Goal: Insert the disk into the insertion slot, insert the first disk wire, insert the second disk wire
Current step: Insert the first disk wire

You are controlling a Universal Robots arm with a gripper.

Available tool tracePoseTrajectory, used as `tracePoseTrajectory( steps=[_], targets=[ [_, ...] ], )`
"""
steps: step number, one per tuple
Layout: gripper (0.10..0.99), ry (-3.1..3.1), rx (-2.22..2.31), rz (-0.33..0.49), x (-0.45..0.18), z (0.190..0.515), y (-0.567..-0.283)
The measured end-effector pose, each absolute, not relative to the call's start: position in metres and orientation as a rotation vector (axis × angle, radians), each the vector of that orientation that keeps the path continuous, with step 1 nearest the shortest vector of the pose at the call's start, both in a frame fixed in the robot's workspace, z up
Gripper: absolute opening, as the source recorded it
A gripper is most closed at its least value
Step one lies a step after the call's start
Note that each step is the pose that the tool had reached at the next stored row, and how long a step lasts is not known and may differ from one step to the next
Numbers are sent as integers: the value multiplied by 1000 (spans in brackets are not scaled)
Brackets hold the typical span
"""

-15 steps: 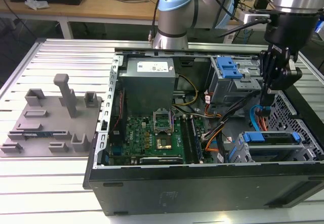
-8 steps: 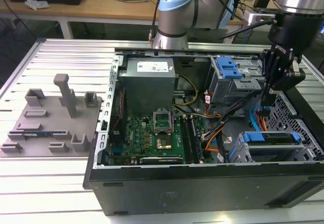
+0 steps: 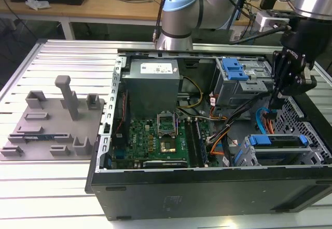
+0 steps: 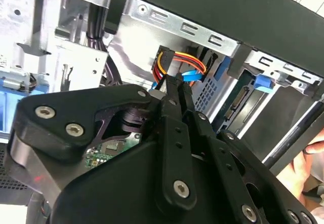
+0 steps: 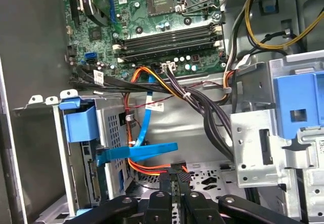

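In the second wrist view my own gripper [image 4: 173, 84] body blocked most of the green circuit board [image 4: 107, 150] behind it. The first disk wire [image 5: 147, 167] had its black plug largely buried between my closed fingertips [image 5: 166, 179]. In the first wrist view the disk [image 5: 89, 177] showed one edge; the insertion slot [image 5: 114, 127] hid its label side. A person's hand [image 4: 311, 155] was cut off at the picture's edge.

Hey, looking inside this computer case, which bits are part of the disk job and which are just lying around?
Job: disk, insertion slot, first disk wire, second disk wire, gripper closed on the first wire's plug.
Just there: motherboard, power supply, yellow-and-black wires, grey fixture plate.
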State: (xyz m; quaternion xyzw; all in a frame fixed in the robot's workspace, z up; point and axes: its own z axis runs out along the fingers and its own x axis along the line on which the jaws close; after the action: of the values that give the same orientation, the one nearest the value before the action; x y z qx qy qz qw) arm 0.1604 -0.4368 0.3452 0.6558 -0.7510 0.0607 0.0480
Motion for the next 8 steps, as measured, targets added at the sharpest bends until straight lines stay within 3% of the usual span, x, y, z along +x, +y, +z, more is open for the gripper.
tracePoseTrajectory(
  steps=[8],
  targets=[
    [165, -2266, 2019, 156, 161, 349, -442]
  ],
)
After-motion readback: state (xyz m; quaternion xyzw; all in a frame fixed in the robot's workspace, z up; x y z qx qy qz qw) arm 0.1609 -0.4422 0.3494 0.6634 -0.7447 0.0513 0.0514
